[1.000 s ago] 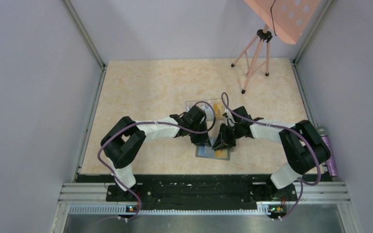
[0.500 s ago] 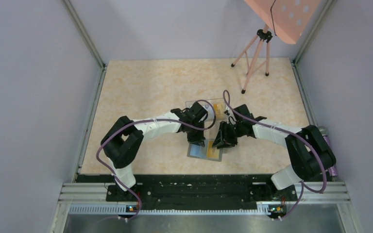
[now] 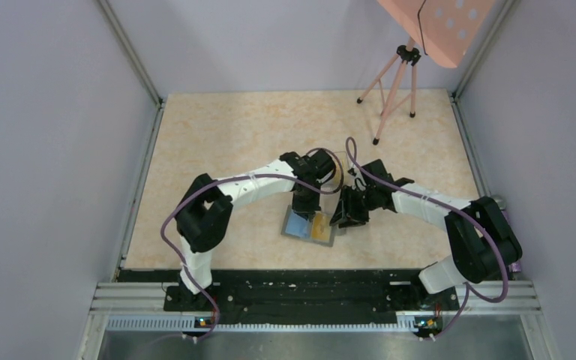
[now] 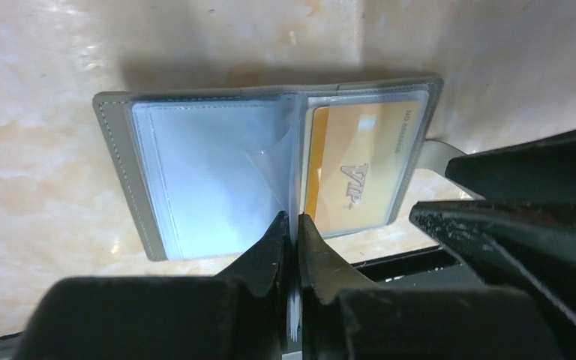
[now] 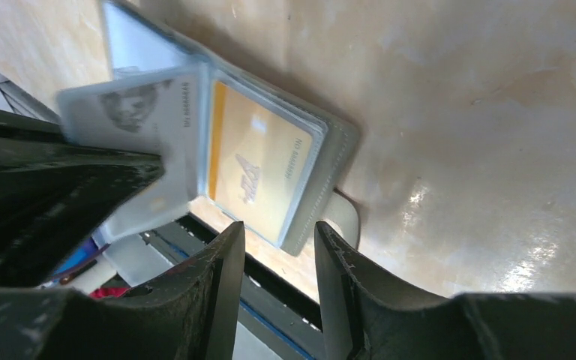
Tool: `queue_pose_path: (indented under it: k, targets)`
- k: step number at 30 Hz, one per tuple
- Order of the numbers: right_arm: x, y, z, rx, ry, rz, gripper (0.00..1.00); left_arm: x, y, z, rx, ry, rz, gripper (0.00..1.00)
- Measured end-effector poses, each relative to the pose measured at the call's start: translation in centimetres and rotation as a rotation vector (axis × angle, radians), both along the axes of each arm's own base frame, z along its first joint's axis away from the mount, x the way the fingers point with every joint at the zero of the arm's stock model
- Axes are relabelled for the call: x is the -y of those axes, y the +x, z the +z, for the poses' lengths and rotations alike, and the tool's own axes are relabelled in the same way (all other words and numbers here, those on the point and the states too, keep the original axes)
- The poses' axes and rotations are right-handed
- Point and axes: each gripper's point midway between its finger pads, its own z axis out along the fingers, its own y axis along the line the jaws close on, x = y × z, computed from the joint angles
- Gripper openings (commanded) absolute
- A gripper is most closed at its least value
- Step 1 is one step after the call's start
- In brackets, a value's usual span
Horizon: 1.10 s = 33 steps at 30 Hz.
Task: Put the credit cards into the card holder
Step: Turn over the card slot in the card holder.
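Observation:
The card holder [image 3: 297, 223] lies open on the table, light blue inside with a grey rim [image 4: 116, 172]. An orange credit card [image 4: 356, 176] sits in its right-hand slot [image 5: 259, 172]. My left gripper [image 4: 292, 219] hangs just over the centre fold, shut on a pale grey credit card [image 5: 139, 112] that shows edge-on between the jaws [image 4: 294, 313]. My right gripper [image 5: 279, 240] is open and empty beside the holder's right edge, near the snap tab [image 5: 345, 217]. From above, the left gripper [image 3: 305, 199] and right gripper [image 3: 343, 216] nearly meet over the holder.
A clear plastic box [image 3: 337, 178] stands just behind the holder, mostly hidden by both arms. A pink tripod [image 3: 394, 97] with a pink board [image 3: 435, 22] stands at the back right. Grey walls enclose the table on three sides.
The left jaws have shut on the grey card and the left arm has swung farther in over the holder. The right jaws have opened. The holder has slid slightly left.

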Motion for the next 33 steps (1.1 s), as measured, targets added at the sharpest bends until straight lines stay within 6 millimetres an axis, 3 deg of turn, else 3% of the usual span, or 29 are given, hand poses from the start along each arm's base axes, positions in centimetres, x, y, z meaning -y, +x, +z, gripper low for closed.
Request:
queue_pose_path:
  k: [6,12,18,23,33]
  targets:
    - [0.3,-0.1,-0.1,-0.007,-0.010,-0.001,0.42,1.5,-0.6,-2.8,-0.036,0.101,-0.048,0.22]
    - [0.9,0.6,0.7,0.015,0.005,-0.030,0.42,1.7,-1.2,-2.9,-0.036,0.141,-0.071,0.42]
    - [1.9,1.7,1.5,0.033,0.024,-0.081,0.43,3.2,-1.4,-2.5,-0.053,0.077,-0.076,0.45]
    - [2.8,2.5,2.3,0.055,0.037,-0.120,0.43,5.5,-1.9,-2.4,-0.088,-0.039,-0.075,0.46]
    - [4.6,2.8,2.4,0.059,-0.006,-0.174,0.45,9.1,-3.7,-2.3,-0.174,-0.285,-0.087,0.47]
